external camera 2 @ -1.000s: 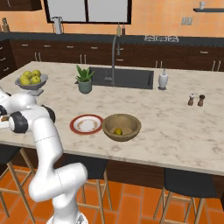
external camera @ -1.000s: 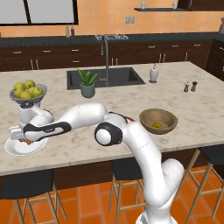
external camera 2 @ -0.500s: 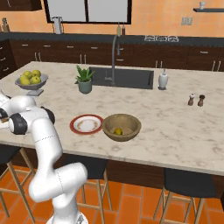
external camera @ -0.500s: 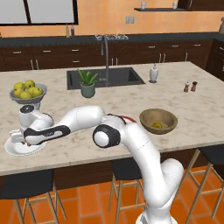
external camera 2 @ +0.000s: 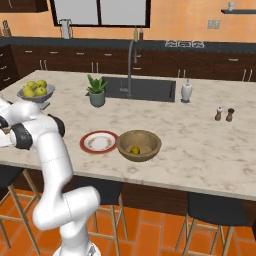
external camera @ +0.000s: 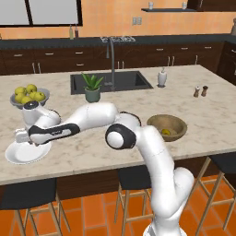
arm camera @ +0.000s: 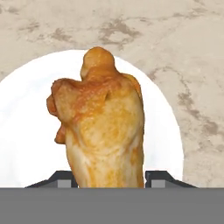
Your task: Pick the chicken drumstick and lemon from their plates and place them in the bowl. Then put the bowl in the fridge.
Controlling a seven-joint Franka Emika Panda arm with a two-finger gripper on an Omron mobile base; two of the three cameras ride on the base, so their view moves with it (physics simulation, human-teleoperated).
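The fingers (arm camera: 64, 176) stand one at each side of the chicken drumstick (arm camera: 103, 127) at mid-frame, seemingly clamped on it, above the white plate (arm camera: 26, 109); the lemon (external camera 2: 135, 149) lies in the bowl (external camera 2: 139, 145).

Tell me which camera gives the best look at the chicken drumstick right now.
The hand view: the chicken drumstick sits large and sharp between the two finger tips, over the white plate. In the left base view the arm's hand covers it above the white plate; in the right base view I can't make it out at the left edge.
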